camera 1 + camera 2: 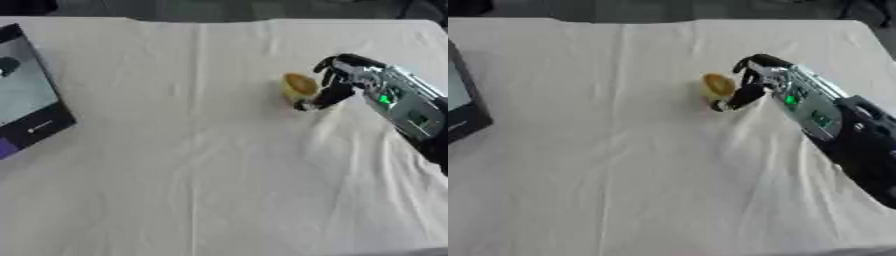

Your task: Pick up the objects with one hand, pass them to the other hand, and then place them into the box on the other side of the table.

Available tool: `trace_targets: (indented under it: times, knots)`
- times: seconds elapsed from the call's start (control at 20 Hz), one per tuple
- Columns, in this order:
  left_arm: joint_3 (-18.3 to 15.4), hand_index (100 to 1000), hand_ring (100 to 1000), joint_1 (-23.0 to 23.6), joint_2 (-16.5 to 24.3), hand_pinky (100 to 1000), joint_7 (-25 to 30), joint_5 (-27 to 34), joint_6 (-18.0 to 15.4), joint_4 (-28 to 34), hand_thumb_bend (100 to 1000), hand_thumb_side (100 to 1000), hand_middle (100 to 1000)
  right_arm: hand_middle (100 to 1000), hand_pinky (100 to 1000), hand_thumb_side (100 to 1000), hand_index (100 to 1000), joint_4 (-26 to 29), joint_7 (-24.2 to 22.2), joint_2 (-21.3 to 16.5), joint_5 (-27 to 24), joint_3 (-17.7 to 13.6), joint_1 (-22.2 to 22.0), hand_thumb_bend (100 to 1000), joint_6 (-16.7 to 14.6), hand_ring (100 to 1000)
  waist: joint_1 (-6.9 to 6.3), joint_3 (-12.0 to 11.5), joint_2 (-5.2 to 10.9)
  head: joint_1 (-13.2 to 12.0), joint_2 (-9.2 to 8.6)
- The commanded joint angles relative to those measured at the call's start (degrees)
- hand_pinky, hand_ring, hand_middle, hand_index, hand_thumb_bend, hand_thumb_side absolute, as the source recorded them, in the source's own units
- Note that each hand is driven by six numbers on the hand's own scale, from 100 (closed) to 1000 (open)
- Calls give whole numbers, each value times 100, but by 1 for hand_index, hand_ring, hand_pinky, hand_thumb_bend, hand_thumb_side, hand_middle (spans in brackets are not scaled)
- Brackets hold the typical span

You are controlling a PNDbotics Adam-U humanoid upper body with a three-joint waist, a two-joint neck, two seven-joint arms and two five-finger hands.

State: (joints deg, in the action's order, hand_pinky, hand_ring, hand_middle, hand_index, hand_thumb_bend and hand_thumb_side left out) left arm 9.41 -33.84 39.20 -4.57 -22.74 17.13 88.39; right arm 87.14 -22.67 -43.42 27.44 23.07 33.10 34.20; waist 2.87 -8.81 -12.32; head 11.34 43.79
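Bare white cloth (201, 200) covers the near part of the worktop (219, 30); no object lies on it there. Right of centre sits the task object, a small yellow rounded item (298, 86), resting on the cloth.

The right hand (337, 82) enters from the right edge, forearm angled down toward the object. Its fingers (741, 97) are curled and closing in on the object's right side; the dark fingertips sit against or just beside the item. Whether contact is complete cannot be told, and the object does not appear lifted.

The left hand is not in view. A dark-rimmed box (26, 105) lies at the left edge of the worktop, well apart from the object.

Step in hand, by judgement: the initial pick-up with the right hand. Transfer and placement are not yet done.

Next move calls for: completing the finger closure round the object, lifting clear of the cloth, then carrying it toward centre for hand-over to the left hand.
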Motion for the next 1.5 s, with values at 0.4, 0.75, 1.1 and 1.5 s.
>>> trace_targets:
  times: [0.4, 0.75, 1.1, 1.5]
  knots:
    - [-33, 700, 665, -87, 94, 806, 14, -4, -4, 69, 710, 416, 626, 639, 846, 390, 865, -249, 7, 48, 134, 4, 221, 567, -34, 718, -37, -36, 19, 49, 33]
    - [-32, 700, 666, -81, 85, 807, 18, -1, -1, 71, 709, 416, 626, 636, 844, 395, 863, -289, 29, 95, 99, 10, 268, 570, -59, 712, -39, -44, 13, 58, 33]
    - [-28, 699, 666, -84, 69, 807, 17, -2, -2, 67, 706, 417, 626, 630, 844, 384, 855, -317, 41, 135, 111, 27, 309, 563, -49, 707, -30, -56, 5, 59, 33]
    - [-34, 699, 666, -79, 64, 807, 17, 3, 1, 61, 702, 418, 627, 610, 840, 306, 779, -363, 155, 189, 6, 5, 333, 509, 31, 682, -26, -69, -7, 63, 33]
